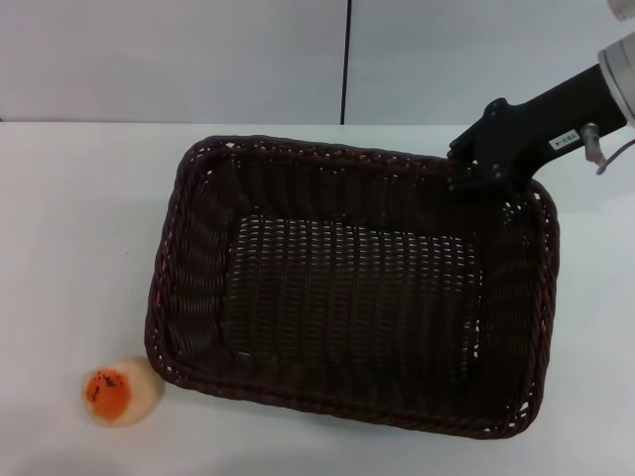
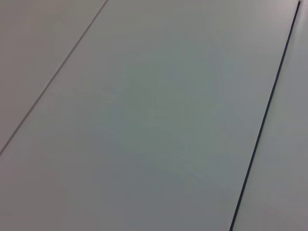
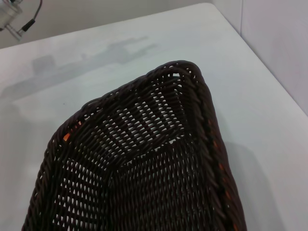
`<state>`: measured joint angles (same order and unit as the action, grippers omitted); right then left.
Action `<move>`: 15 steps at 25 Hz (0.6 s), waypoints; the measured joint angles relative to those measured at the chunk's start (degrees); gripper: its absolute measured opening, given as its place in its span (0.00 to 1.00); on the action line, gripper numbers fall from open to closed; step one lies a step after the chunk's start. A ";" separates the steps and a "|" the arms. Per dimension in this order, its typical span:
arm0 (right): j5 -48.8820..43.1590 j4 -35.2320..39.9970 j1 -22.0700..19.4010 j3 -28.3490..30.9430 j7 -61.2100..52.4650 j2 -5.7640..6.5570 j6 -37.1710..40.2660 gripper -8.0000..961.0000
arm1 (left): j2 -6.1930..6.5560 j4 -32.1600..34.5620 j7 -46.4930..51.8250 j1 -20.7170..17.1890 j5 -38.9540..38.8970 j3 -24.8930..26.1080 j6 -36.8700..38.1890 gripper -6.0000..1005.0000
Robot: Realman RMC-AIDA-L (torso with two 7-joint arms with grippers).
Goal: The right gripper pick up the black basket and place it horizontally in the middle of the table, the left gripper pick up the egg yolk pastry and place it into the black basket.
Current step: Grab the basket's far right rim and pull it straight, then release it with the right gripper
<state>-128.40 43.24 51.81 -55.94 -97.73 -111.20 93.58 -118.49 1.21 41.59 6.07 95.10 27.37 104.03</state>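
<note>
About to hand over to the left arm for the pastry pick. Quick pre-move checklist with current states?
1. Black basket flat on the table, long side across the head view: ok.
2. Basket interior free for the drop, nothing inside: ok.
3. Right gripper clear of the basket: not ok, it sits at the far right corner of the rim; release cannot be told.
4. Egg yolk pastry reachable: ok, it lies on the table just outside the basket's near left corner, right up against the rim.
5. Left gripper position: cannot tell, it is absent from the head view and the left wrist view shows only plain pale panels.
</note>
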 joint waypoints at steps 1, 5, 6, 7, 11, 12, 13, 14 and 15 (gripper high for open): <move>0.03 0.03 -0.21 0.18 0.57 0.07 0.13 0.20 | 0.00 0.00 0.00 0.00 0.00 0.00 0.00 0.51; 0.53 0.21 -1.34 2.51 4.04 0.15 0.71 0.20 | 0.01 -0.33 -0.08 -0.01 0.02 -0.20 -0.42 0.51; 0.89 0.26 -1.80 3.43 5.15 0.15 0.83 0.20 | 0.02 -0.36 -0.07 -0.01 0.06 -0.21 -0.42 0.51; 1.46 0.32 -2.36 4.39 6.34 0.15 0.87 0.20 | 0.02 -0.36 -0.07 -0.01 0.06 -0.21 -0.42 0.51; 5.96 0.42 -4.90 7.13 10.97 0.79 3.13 0.20 | -0.03 -0.58 -0.14 -0.14 0.10 -1.91 1.74 0.51; 7.07 0.44 -5.46 7.51 11.91 1.06 3.86 0.20 | -0.03 -0.67 -0.14 -0.15 0.10 -2.12 1.86 0.51; 8.05 0.44 -6.01 7.84 12.78 1.28 4.75 0.20 | -0.04 -0.90 -0.14 -0.16 0.10 -2.30 1.96 0.51; 9.00 0.44 -6.51 8.15 13.66 1.52 5.75 0.20 | -0.04 -1.05 -0.10 -0.18 0.10 -2.32 1.99 0.51; 9.54 0.40 -6.89 8.48 14.47 1.77 6.60 0.20 | -0.02 -1.19 -0.03 -0.20 0.10 -2.32 2.03 0.51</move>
<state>-118.87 43.65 44.92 -47.46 -83.26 -109.43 100.18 -118.51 0.02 41.57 5.86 95.20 25.05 106.07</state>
